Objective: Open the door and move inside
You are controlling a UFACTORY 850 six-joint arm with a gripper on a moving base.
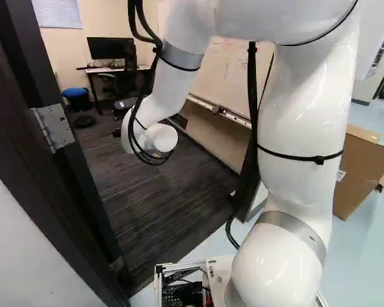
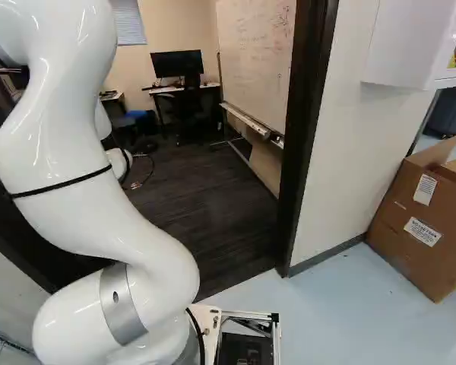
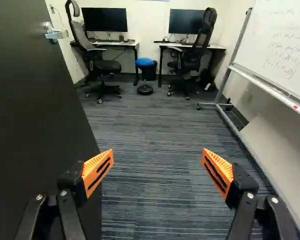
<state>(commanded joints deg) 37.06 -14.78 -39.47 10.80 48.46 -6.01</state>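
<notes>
You had the gripper released, fingers wide apart over the carpet. Your door stood open beside one finger, handle near its far edge. Whiteboard was opposite; desks sat beyond, at the carpet's far edge.

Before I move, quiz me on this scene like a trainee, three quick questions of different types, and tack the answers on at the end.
1. True or false: the door stands open, its handle in sight.
2. Which colour is the stool's seat? A red, B blue, C white.
3. Fill in: the pincer stands ____, with nothing gripped.

Key: 1 true; 2 B; 3 open.
</notes>
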